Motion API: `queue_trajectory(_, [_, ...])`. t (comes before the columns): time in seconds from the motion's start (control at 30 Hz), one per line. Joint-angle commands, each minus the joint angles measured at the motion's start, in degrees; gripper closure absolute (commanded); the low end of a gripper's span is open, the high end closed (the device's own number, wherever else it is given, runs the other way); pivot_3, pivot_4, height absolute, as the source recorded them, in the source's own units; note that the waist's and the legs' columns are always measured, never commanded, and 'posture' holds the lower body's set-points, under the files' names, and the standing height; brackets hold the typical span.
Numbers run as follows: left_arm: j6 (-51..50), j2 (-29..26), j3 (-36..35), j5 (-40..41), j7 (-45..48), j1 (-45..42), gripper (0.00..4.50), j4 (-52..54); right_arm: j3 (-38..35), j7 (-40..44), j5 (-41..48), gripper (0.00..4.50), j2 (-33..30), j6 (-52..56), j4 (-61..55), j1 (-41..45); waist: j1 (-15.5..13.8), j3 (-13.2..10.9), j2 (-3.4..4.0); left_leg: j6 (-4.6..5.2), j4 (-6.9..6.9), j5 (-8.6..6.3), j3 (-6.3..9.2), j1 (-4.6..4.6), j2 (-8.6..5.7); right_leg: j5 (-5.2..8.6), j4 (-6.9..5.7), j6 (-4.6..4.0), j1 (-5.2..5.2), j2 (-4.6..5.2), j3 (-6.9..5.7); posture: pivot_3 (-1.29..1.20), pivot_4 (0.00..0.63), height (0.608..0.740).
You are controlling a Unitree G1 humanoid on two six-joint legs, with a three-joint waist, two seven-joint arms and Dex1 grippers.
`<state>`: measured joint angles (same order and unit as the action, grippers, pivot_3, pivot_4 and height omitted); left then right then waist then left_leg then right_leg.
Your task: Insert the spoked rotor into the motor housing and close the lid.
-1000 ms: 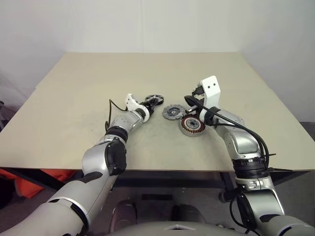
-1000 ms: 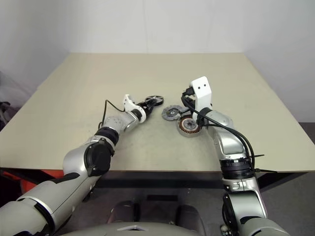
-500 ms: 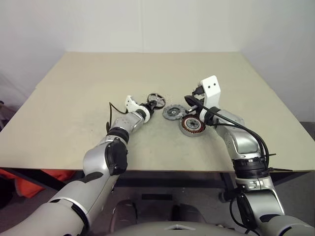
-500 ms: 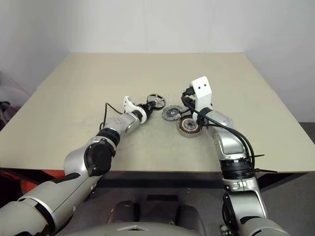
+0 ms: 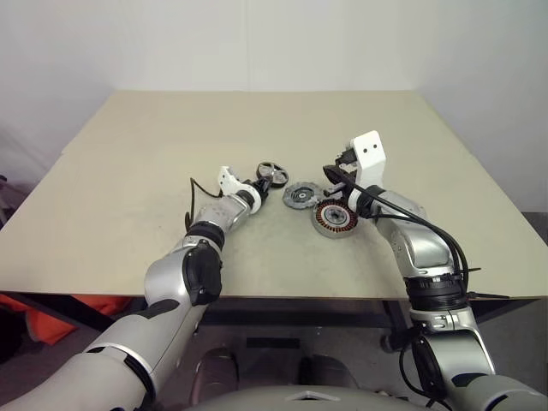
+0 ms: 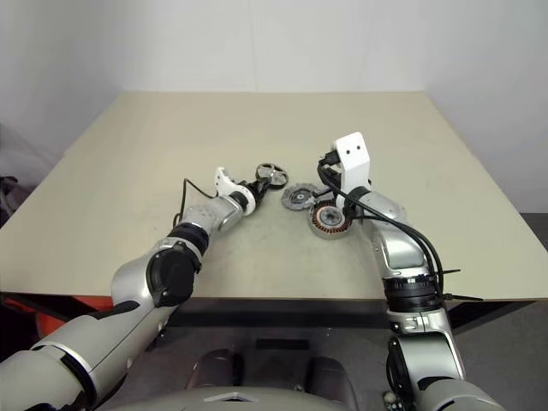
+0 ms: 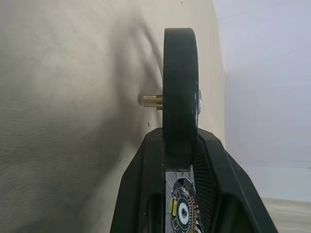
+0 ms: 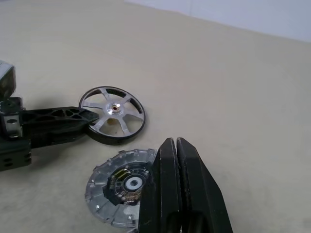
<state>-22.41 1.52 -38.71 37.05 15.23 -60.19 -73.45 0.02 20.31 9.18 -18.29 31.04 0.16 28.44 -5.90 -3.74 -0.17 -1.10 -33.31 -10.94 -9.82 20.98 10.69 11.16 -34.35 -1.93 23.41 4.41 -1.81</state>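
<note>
- Gripping the spoked rotor [image 5: 273, 174] by its dark rim, the left gripper [image 5: 259, 181] has both fingers pinched on the wheel; in the left wrist view the rim [image 7: 180, 90] sits edge-on between the two black fingers [image 7: 146, 189], with a short brass shaft projecting from the hub.
- Rotor position: tilted up off the desk [image 5: 128, 171], near the middle of the surface, well clear of every edge.
- Lid [image 5: 301, 195]: flat on the desk, just beside the rotor on the side toward the right edge.
- Motor housing [image 5: 335, 219]: just beside the lid, toward the near edge and the right edge, copper windings facing up; whether it touches the lid cannot be told.
- Right gripper [image 8: 173, 145]: fingers pressed together, holding nothing, hovering over the housing and lid.
- Step in hand, as judged: pick-up of the rotor is complete; insertion is not yet done and the lid is still off.
- Next move calls for carrying the rotor past the lid to a point above the housing, turning it level, aligning the shaft with the housing centre, then lowering it.
- Right gripper probably needs to move clear or steady the housing.
</note>
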Motion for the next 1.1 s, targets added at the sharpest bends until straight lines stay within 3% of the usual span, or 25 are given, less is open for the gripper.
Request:
queue_trajectory(0.03, [-3.11, -1.39, -0.58, 2.34, 5.46, -0.76, 3.90, 3.29, -2.57, -4.36, -2.67, 4.50, -1.17, -0.74, 1.65, 2.43, 0.01, -0.01, -0.01, -0.01, 0.00, 0.00, 0.00, 0.00, 0.00, 0.00, 0.00, 0.00, 0.00, 0.00, 0.00, 0.00, 0.000, 0.740])
queue_trajectory(0.17, [-11.91, -2.80, 0.73, 3.90, 10.78, 0.43, 3.90, 7.67, -3.09, -5.51, -3.99, 4.50, -3.11, 0.10, 3.72, 2.05, 0.03, -0.04, -0.02, -0.06, 0.01, 0.03, -0.01, 0.00, -0.01, 0.00, 0.00, -0.01, 0.00, 0.00, 0.00, 0.00, 0.000, 0.740])
queue_trajectory(0.3, [-26.52, -4.31, 2.72, 7.80, 13.40, 4.59, 3.90, 19.57, -4.10, -1.43, -2.62, 4.50, -7.84, 2.49, 1.58, -1.33, 0.00, -0.05, -0.02, -0.04, 0.07, 0.02, -0.04, 0.00, -0.01, 0.02, 0.02, -0.03, 0.02, 0.00, 0.01, 0.00, 0.000, 0.740])
queue_trajectory(0.53, [-43.46, -4.17, 6.04, 13.37, 11.86, 11.43, 3.90, 35.73, -8.41, 11.66, 6.93, 4.50, -14.48, 8.52, -1.89, -6.33, -0.07, -0.09, -0.04, 0.11, 0.05, -0.06, -0.08, 0.02, 0.00, 0.03, 0.06, -0.05, 0.00, 0.00, 0.01, 0.00, 0.000, 0.740])
queue_trajectory(0.7, [-44.17, -2.67, 10.04, 11.65, 12.01, 12.12, 3.90, 37.20, -8.17, 17.14, 8.30, 4.50, -17.58, 7.34, -1.14, -9.16, -0.18, -0.10, -0.05, 0.10, 0.00, -0.04, -0.06, -0.11, 0.02, 0.03, 0.06, -0.04, -0.14, 0.00, -0.01, 0.00, 0.000, 0.740])
queue_trajectory(1.1, [-36.22, 3.38, 16.95, 6.20, 16.13, 6.01, 3.90, 25.78, -8.49, 27.49, 11.66, 4.50, -22.82, 3.75, -8.61, -16.46, -0.77, -0.09, -0.05, 0.29, 0.02, -0.08, -0.04, 0.01, 0.03, 0.03, 0.26, -0.01, -0.13, 0.00, -0.10, 0.00, 0.000, 0.740])
